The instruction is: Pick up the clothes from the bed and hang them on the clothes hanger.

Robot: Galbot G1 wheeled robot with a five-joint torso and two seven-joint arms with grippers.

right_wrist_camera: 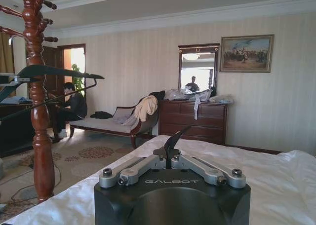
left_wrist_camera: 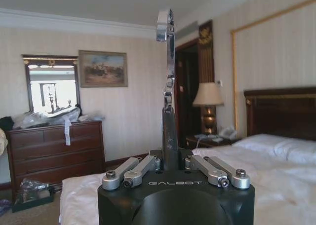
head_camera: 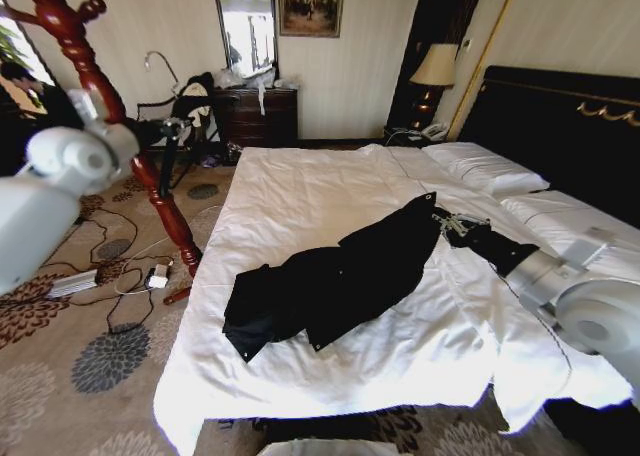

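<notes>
The clothes (head_camera: 340,276), a black garment, lie spread flat across the middle of the bed (head_camera: 300,176). My right gripper (head_camera: 447,220) reaches in from the right and sits low over the sheet at the garment's upper right edge. Its fingers (right_wrist_camera: 171,143) look shut; whether they pinch any cloth I cannot tell. My left gripper (head_camera: 172,128) is raised off the bed's left side beside the coat stand, shut on the clothes hanger (right_wrist_camera: 54,71). The hanger's silver hook (left_wrist_camera: 167,52) rises straight up from the closed fingers.
A red-brown wooden coat stand (head_camera: 150,176) stands on the carpet by the bed's left edge, close to the hanger. Cables and a power strip (head_camera: 130,276) lie at its foot. A dresser (head_camera: 258,116) and a chair (right_wrist_camera: 143,109) line the far wall; pillows (head_camera: 485,166) and the headboard are at the right.
</notes>
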